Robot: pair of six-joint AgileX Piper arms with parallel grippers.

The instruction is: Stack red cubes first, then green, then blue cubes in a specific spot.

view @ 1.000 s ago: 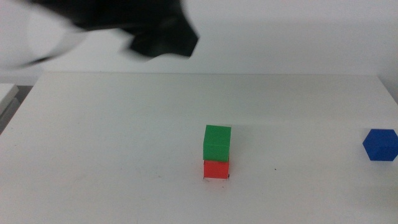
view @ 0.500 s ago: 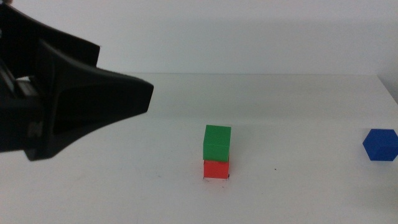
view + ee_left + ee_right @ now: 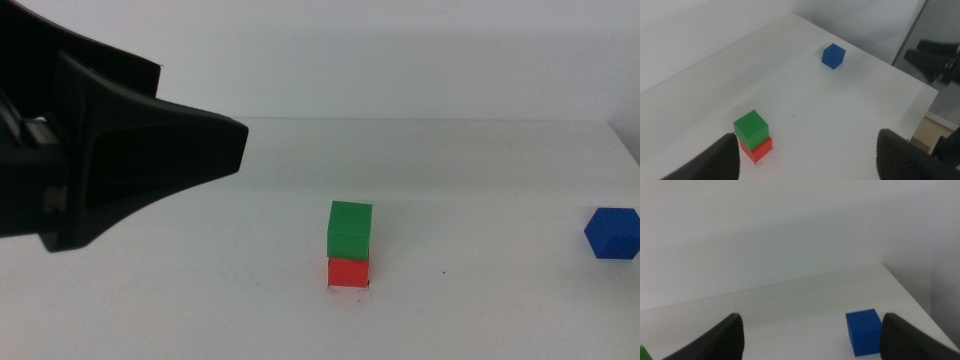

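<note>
1. Stack first, nearest the camera in the middle view: the green cube [image 3: 349,229] sits on the red cube [image 3: 347,271], which rests on the marked spot [image 3: 349,289] of the white surface [image 3: 200,300]. The green one looks slightly offset on the red (hard to say how much).
2. Left claw [image 3: 807,150] hangs above the surface near the stack, jaws spread wide and holding nothing; in the middle view its dark bulk fills the left side.
3. Farther out, the blue cube [image 3: 611,232] lies well apart from the stack, close to the surface's right edge.
4. Right claw [image 3: 812,330] faces across toward the blue cube [image 3: 864,332], jaws partly open and empty, with the cube nearer one jaw than the other.
5. Risks, as I judge them: an off-centre close could push the blue cube toward the edge, or twist it so it gets pinched on its corners. Set down skewed, it could tip the two-cube stack, given the green cube's offset. The left claw, idling near the stack, could also crowd the right arm's approach.
</note>
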